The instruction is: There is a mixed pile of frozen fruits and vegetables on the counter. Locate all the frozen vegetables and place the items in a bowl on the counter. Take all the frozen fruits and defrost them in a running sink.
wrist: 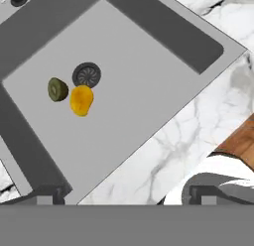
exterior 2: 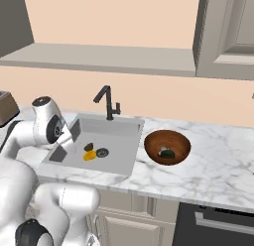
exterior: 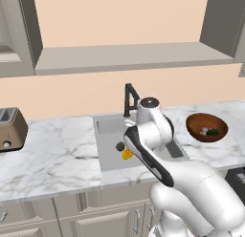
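The gripper [wrist: 124, 198] is hanging released, its jaws spread wide and gripping nothing, above the sink [wrist: 149, 56]. Below and ahead of it, the orange-yellow fruit [wrist: 81, 100] and the small olive-green fruit [wrist: 57, 89] are lying on the basin floor, close together beside the drain [wrist: 87, 74]. Off to the gripper's right on the table [exterior 2: 218, 165], the bowl [exterior 2: 167, 147] is holding the dark green ball [exterior 2: 167, 153].

The sink [wrist: 129, 81] is grey, with a dark round drain [wrist: 87, 74]. In it lie 2 fruits: an orange-yellow one [wrist: 81, 100] and an olive-green one [wrist: 57, 89]. The counter [exterior: 52, 155] is white marble with grey veins. The bowl [exterior 2: 167, 147] is reddish-brown. The faucet [exterior 2: 107, 102] is black.
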{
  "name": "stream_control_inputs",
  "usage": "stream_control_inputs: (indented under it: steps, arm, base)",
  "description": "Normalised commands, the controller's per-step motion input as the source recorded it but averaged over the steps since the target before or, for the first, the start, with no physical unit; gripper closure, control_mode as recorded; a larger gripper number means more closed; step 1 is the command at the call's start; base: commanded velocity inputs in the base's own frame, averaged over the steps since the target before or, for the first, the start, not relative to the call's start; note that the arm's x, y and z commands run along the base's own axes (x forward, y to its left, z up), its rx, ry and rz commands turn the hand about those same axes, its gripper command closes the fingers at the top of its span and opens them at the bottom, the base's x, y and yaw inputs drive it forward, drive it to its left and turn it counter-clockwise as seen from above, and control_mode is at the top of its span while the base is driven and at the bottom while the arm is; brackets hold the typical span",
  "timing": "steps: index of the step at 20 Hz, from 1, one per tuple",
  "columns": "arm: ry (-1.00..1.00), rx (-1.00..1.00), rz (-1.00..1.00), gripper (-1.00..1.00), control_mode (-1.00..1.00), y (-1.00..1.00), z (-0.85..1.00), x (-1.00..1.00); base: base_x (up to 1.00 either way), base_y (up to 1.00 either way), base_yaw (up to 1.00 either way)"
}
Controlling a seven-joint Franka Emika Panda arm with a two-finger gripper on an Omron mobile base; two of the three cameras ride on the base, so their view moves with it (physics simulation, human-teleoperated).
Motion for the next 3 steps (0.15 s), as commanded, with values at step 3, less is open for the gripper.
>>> stream_control_inputs:
  steps: [3]
  arm:
    - [0.00,0.00,-0.02,-1.00,-1.00,0.00,0.74,-0.65]
  base:
    - [0.00,0.00,0.00]
